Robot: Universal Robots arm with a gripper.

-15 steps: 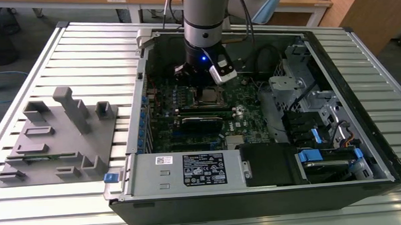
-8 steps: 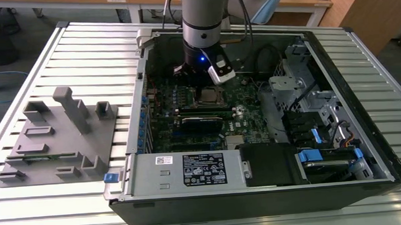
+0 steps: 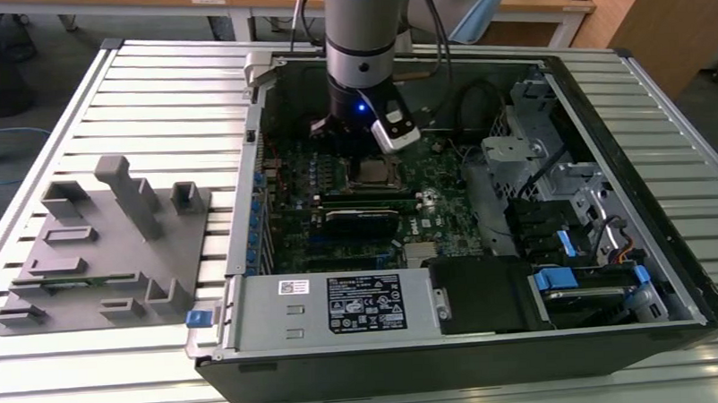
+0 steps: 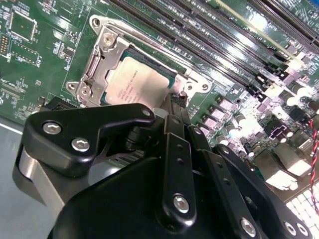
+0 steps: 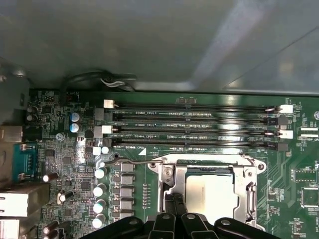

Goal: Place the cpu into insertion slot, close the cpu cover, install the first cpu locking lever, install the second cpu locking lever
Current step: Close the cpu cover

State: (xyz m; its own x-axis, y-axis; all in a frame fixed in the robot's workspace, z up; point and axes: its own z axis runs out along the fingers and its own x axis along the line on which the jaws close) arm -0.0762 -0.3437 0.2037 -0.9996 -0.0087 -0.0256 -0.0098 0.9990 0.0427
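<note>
The cpu [image 4: 133, 82] lies in the insertion slot [image 3: 368, 172] on the green board, its pale metal top showing through the window of the cpu cover [image 4: 105, 50]. The silvery cover lies flat over the chip [image 5: 209, 191]. A thin wire locking lever [image 5: 144, 161] runs along the socket edge nearest the memory slots, its hooked end sticking out past the corner. My gripper [image 4: 177, 103] hangs just above one side edge of the socket, its black fingers [image 5: 173, 206] pressed together with nothing between them.
Long black memory slots [image 5: 199, 127] run beside the socket. The open computer case holds a silver power supply [image 3: 333, 305] at the front and a drive cage [image 3: 550, 186] at the exterior view's right. A grey fixture [image 3: 110, 246] stands on the slatted table.
</note>
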